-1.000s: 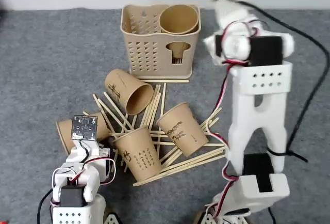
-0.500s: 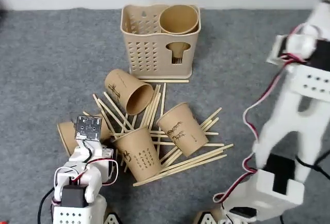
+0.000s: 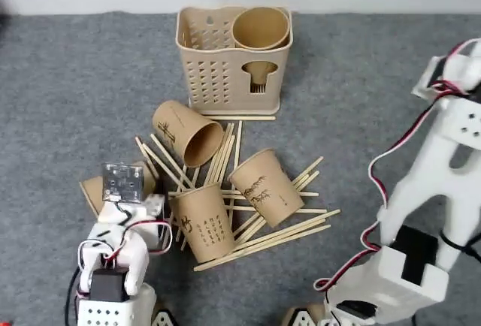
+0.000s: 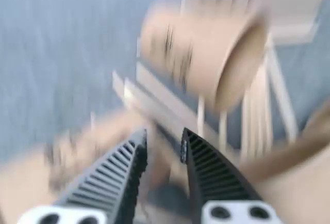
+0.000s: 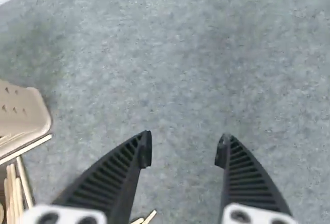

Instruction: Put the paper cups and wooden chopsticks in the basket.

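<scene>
The tan slotted basket (image 3: 225,67) stands at the back with one paper cup (image 3: 261,28) inside it. Three more cups lie among scattered wooden chopsticks (image 3: 225,157): one on its side (image 3: 184,131), one at the right (image 3: 263,185), one nearer (image 3: 203,222). Another cup (image 3: 92,191) lies half under the left arm (image 3: 120,236). My left gripper (image 4: 164,145) hovers low over tan cup and chopsticks, open by a narrow gap, with the lying cup (image 4: 206,61) beyond. My right gripper (image 5: 183,149) is open over bare carpet, nothing between its fingers.
Grey carpet (image 3: 75,78) covers the table, with a white wall behind. The right arm (image 3: 443,168) stands tall at the right edge. A basket corner (image 5: 20,113) and chopstick ends (image 5: 15,182) show in the right wrist view.
The right arm has swung from beside the basket out to the right edge. The left arm has risen slightly over the leftmost cup.
</scene>
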{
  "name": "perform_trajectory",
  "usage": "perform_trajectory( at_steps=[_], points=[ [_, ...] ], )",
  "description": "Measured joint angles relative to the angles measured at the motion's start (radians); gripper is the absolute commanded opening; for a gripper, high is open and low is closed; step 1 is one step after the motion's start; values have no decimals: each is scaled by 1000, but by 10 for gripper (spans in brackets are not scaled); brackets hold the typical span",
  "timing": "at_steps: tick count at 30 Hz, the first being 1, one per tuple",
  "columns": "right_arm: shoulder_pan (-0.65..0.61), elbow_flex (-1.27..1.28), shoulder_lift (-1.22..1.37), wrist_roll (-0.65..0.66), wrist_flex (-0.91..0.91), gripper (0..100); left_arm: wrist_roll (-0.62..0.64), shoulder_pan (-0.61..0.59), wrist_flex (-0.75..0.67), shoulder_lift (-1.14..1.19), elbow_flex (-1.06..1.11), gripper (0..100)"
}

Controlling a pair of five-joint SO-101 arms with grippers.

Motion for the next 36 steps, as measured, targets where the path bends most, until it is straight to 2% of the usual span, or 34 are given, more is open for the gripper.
perform_trajectory(
  at_steps=[4,8,17,23,27,32,36],
  points=[
    [-43,0,41,0,0,218,0,68,-264,0,-32,109],
    [-54,0,81,-2,0,219,0,141,-419,0,-130,109],
    [-54,0,121,-58,0,219,0,195,-456,-8,-239,109],
    [-54,0,123,-58,0,219,3,140,-457,-9,-334,108],
    [-54,0,123,-58,0,219,140,43,-457,-8,-353,105],
    [-54,0,123,-58,0,219,430,-100,-446,-8,-354,104],
    [-54,0,146,-58,0,219,667,-112,-290,-8,-354,104]
  ],
)
